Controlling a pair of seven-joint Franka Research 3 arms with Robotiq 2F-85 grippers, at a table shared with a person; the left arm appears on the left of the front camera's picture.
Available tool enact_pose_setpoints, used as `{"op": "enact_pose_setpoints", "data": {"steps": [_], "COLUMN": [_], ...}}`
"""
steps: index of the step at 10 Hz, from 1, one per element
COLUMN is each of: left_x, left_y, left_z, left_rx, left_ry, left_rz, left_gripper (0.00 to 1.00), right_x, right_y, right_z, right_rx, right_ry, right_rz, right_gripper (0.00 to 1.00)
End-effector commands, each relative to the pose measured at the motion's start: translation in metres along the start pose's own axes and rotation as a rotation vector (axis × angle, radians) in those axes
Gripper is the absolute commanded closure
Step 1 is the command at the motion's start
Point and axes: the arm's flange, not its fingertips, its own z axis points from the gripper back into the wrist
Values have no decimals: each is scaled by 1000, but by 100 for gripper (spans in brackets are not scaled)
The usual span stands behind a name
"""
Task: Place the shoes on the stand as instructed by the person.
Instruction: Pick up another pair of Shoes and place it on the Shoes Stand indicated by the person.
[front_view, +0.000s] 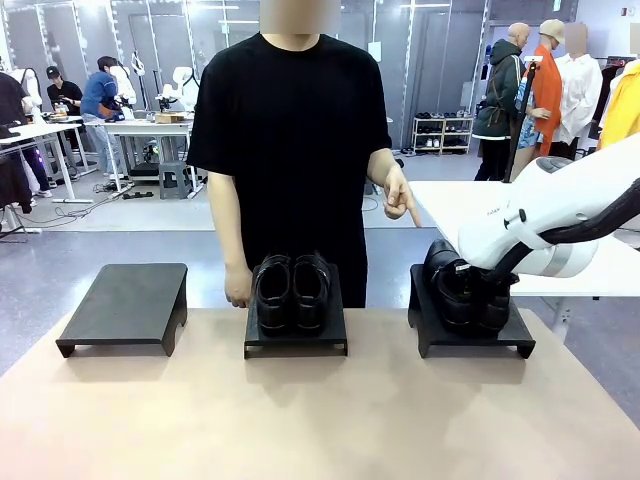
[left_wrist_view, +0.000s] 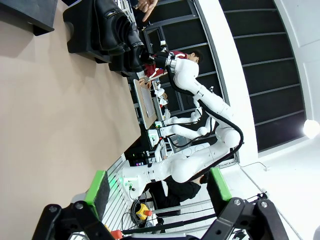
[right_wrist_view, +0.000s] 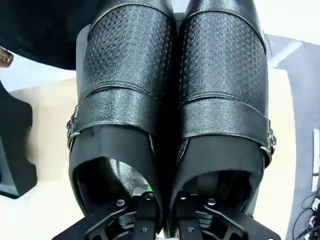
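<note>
**Two glossy black pairs, one per stand**

Two pairs of shoes, rounded toes, dark insides: one pair (front_view: 291, 292) at centre frame on the middle stand (front_view: 296, 338), the other pair (front_view: 466, 290) at right on the right stand (front_view: 472, 337). Seen close from the right wrist: perforated toe caps, broad straps, metal side buckles. Right pincer (right_wrist_view: 162, 205) set over the touching inner heel walls, fingers (right_wrist_view: 148, 209) close together; grip impossible to tell. Left pincer (left_wrist_view: 157, 186) spread wide, empty, above the bench (front_view: 320, 420). Person's hand (front_view: 400, 198) pointing down, upper right.
</note>
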Motion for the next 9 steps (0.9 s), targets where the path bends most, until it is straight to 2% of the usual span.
{"op": "enact_pose_setpoints", "data": {"steps": [1, 3, 4, 5, 6, 7, 9], "left_x": [-3, -3, -3, -3, -3, -3, -3], "left_y": [-2, -2, -2, -2, -2, -2, -2], "left_z": [0, 0, 0, 0, 0, 0, 0], "left_rx": [-14, -14, -14, -14, -14, -14, -14], "left_ry": [5, 5, 5, 5, 5, 5, 5], "left_rz": [-15, -15, -15, -15, -15, -15, -15], "left_gripper": [0, 0, 0, 0, 0, 0, 0], "right_x": [4, 4, 4, 5, 5, 6, 8], "right_y": [3, 5, 6, 6, 6, 7, 8], "right_z": [2, 8, 11, 14, 17, 19, 22], "right_rx": [-31, -32, -31, -32, -30, -26, -15], "right_ry": [-38, -45, -50, -53, -56, -60, -67], "right_rz": [-20, -10, -7, -11, -12, -10, -16], "right_gripper": [54, 17, 42, 0, 6, 0, 0]}}
